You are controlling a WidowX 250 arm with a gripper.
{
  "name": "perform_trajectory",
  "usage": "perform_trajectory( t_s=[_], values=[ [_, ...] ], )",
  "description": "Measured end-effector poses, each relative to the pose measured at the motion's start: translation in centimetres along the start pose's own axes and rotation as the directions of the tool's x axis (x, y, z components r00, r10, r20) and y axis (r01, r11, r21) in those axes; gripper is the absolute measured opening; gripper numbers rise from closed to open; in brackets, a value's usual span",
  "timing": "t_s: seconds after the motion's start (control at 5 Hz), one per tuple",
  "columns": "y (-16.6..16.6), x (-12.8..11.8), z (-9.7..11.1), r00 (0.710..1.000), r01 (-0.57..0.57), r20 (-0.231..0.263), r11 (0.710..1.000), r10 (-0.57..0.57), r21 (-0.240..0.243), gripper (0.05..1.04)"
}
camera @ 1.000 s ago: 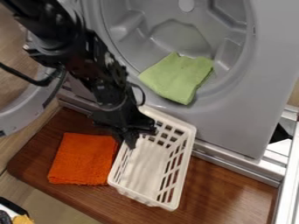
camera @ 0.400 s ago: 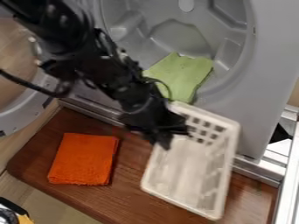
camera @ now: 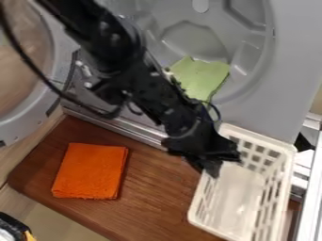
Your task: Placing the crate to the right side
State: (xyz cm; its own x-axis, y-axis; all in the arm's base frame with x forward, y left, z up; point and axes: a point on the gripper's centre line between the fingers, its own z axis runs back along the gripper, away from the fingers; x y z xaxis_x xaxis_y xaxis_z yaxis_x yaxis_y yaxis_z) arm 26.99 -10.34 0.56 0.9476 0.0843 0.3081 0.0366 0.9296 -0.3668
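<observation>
Both crate (camera: 244, 188) and end effector (camera: 219, 165) have slid right along the worktop (camera: 151, 202), the latter clenched on the crate's left rim, the crate now near the right end, apart from the orange cloth (camera: 91, 170).

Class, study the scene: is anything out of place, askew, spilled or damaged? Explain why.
Nothing looks spilled or damaged. Only the green cloth seems slightly untidy: it droops over the lower rim of the round grey opening, while the orange cloth lies flat on the wooden board.
</observation>
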Motion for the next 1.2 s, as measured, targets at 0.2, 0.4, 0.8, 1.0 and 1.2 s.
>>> perform_trajectory(
  t_s=[0.2, 0.4, 0.8, 1.0, 1.2],
  values=[
    [-0.6, -0.8, -1.4, 0.999, 0.021, -0.033, 1.000, -0.021, -0.005, 0.090],
    [-1.0, -1.5, -2.7, 0.997, 0.040, -0.069, 0.999, -0.040, -0.005, 0.090],
    [-1.5, -1.7, -3.2, 0.996, 0.050, -0.080, 0.999, -0.049, 0.012, 0.310],
    [-1.5, -1.6, -3.3, 0.995, 0.058, -0.082, 0.998, -0.057, 0.013, 0.605],
    [-1.5, -1.6, -3.1, 0.994, 0.065, -0.087, 0.998, -0.064, 0.013, 0.904]
  ],
)
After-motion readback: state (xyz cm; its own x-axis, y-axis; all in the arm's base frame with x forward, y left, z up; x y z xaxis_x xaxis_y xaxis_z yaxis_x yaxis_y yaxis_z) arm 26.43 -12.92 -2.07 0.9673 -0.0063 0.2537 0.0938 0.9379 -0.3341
